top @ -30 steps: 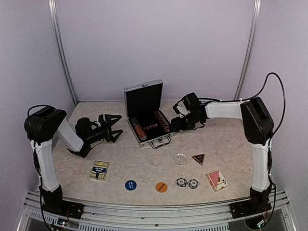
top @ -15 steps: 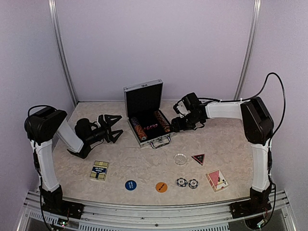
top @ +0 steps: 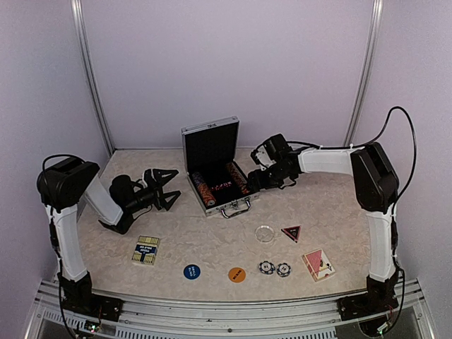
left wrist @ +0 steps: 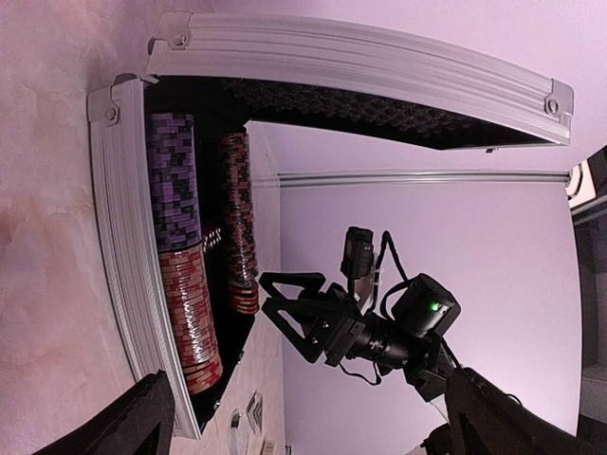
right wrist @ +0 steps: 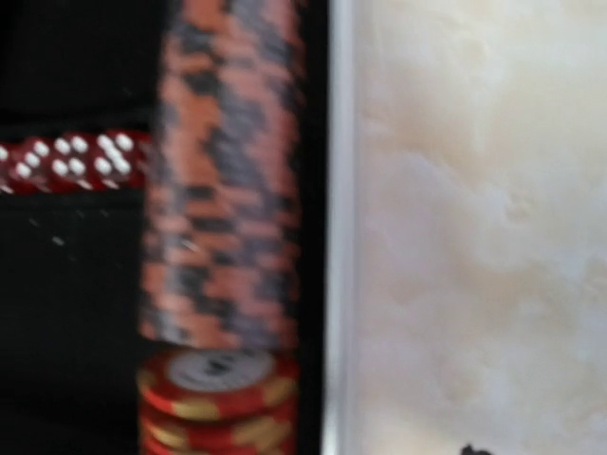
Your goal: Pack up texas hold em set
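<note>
Top external | left gripper [top: 164, 185] jaws wide apart, left of case [top: 210, 145] | right gripper [top: 255, 182] jaws apart, empty, at case's right wall | risk: fingers clip wall, shove case, spill chip rows [top: 202, 189]

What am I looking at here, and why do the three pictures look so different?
These are two robot arms bolted to the near edge of a table. The wide picture comes from a fixed camera above and behind them; the other two come from a small camera on each wrist. Between the arms stands an open silver case holding rows of poker chips and red dice. Loose on the table lie a blue card deck, a red card deck, a blue disc, an orange disc, a clear disc, a dark triangle and two stray chips. The left hand is open and empty beside the case. The right hand is at the case's right edge; whether it holds anything I cannot tell.
</note>
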Robot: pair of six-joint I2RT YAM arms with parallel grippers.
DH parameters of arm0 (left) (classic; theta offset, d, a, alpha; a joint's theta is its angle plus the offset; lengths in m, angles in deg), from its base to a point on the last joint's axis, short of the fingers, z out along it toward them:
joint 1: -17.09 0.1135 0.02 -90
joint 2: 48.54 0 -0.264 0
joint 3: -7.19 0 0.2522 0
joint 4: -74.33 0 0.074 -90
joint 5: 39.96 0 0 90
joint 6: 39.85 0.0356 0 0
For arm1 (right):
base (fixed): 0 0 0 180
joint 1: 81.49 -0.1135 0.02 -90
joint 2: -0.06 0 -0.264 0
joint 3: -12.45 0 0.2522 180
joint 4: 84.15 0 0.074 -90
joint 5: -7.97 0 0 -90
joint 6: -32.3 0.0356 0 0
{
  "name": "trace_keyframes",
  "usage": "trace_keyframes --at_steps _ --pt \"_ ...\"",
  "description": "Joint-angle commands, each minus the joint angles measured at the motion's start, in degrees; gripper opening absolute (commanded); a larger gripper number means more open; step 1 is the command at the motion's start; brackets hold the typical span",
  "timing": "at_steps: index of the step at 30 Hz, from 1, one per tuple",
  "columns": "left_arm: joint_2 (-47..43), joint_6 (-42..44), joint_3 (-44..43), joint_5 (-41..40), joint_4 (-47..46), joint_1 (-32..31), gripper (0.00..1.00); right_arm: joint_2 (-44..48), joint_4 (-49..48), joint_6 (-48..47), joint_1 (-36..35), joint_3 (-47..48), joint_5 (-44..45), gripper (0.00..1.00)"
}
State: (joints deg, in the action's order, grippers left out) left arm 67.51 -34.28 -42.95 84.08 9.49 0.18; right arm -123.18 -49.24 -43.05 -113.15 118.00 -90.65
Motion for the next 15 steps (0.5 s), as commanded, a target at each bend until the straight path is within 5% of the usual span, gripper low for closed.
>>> trace_keyframes --at_steps 1,7,15 --pt "1.1 -0.4 0.8 0.4 -3.0 -0.5 0.99 -1.0 -1.6 0.9 -1.5 2.2 1.4 0.70" --pt "1.3 -0.8 0.9 0.5 -3.7 -0.5 0.99 -2.9 0.7 0.5 -1.5 5.5 1.9 0.70" --pt "1.3 -1.2 1.4 0.8 -4.8 -0.5 0.99 2.7 -1.1 -0.9 -1.7 -3.8 2.4 0.71"
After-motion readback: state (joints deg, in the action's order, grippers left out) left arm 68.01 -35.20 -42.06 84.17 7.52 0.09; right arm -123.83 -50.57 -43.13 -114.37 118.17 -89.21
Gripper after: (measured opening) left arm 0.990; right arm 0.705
